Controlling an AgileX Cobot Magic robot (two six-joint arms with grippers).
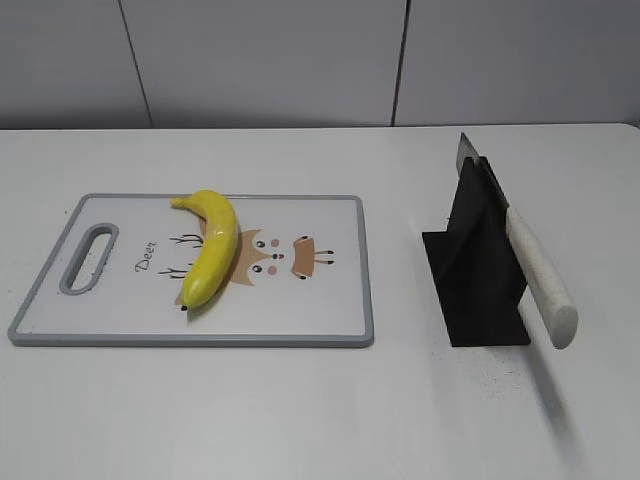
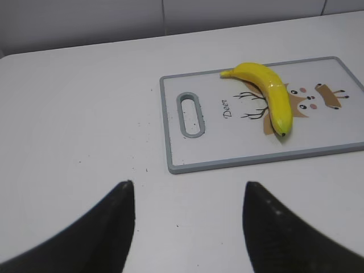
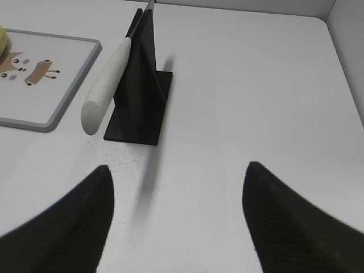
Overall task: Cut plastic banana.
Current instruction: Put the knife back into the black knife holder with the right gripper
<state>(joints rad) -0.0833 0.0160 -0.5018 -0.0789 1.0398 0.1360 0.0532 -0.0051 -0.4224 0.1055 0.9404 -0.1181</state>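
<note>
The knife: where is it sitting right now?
In the exterior view the knife rests in the black stand on the right of the table, handle toward the camera, right of the cutting board holding the plastic banana.

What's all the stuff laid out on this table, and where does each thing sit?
plastic banana: one, bright yellow with dark tips, lying on the cutting board over its deer drawing.
cutting board: one, white with a grey rim and handle slot, on the table's left side.
knife: one, pale speckled handle, blade slotted in the stand, handle sticking out toward the camera.
knife stand: one, black, right of the board.
table: one, white.
left gripper: one, black, open, hovering before the board.
right gripper: one, black, open, hovering before the stand.
</note>
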